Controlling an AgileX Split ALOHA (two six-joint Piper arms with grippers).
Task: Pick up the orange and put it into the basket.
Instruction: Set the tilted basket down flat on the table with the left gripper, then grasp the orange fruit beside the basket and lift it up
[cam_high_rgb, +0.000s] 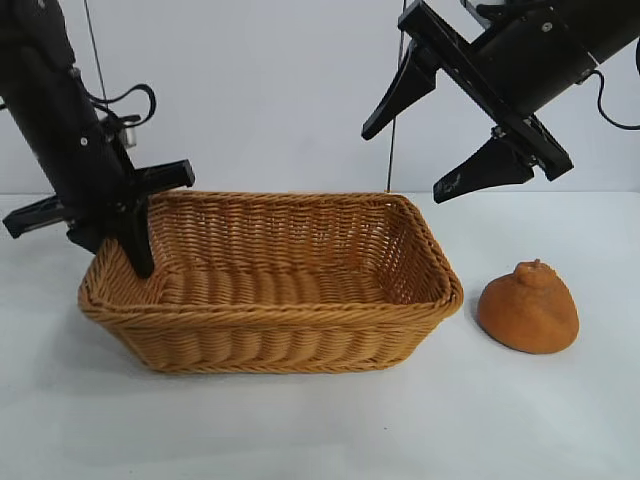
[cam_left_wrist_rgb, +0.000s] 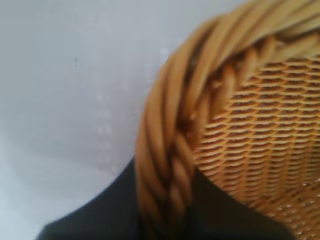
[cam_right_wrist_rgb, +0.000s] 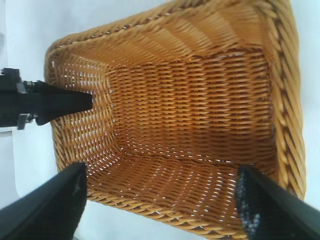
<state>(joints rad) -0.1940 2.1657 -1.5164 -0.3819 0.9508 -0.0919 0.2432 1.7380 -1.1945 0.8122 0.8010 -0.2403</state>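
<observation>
The orange (cam_high_rgb: 528, 310) sits on the white table to the right of the basket (cam_high_rgb: 270, 310), apart from it, with nothing touching it. My left gripper (cam_high_rgb: 118, 258) is at the basket's left end, closed on the braided rim (cam_left_wrist_rgb: 165, 125), with one finger (cam_high_rgb: 138, 245) down inside the basket. My right gripper (cam_high_rgb: 408, 163) hangs open and empty in the air over the basket's right half, above and to the left of the orange. The right wrist view looks down into the empty basket (cam_right_wrist_rgb: 285, 100), and the orange is out of that view.
A white table (cam_high_rgb: 320, 430) carries everything, with a pale wall behind it. The left arm's finger (cam_right_wrist_rgb: 60, 102) reaches over the basket's far end in the right wrist view. Bare table lies in front of the basket and around the orange.
</observation>
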